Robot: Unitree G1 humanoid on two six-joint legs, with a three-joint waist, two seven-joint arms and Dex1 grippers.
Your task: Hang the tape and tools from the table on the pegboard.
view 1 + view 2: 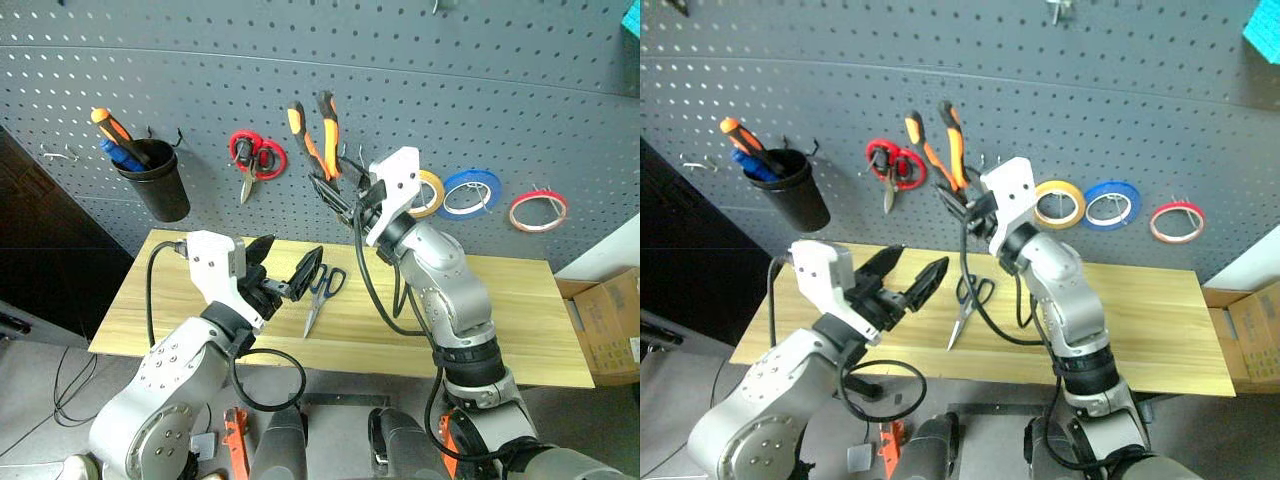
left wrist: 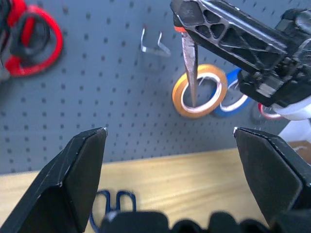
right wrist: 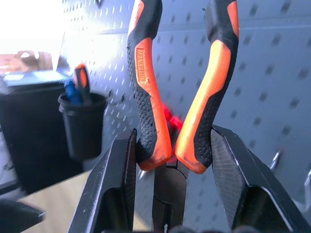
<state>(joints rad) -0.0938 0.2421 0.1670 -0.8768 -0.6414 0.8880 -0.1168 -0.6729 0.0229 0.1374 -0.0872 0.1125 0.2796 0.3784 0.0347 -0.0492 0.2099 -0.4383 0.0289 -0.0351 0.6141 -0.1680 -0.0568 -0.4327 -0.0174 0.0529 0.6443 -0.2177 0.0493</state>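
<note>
Orange-and-black pliers (image 1: pixel 316 135) handles-up before the pegboard (image 1: pixel 500 90), blue-handled scissors (image 1: pixel 322 292) flat on the tabletop (image 1: pixel 520 310), red-rimmed tape (image 1: pixel 538 211) apparently hooked.

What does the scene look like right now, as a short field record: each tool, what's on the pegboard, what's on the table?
right tool: shut on pliers, handles up, raised at the pegboard
left tool: open, empty, above the table
on table: blue-handled scissors
on pegboard: red-handled scissors, yellow roll, blue roll, tape, black cup with screwdrivers
</note>
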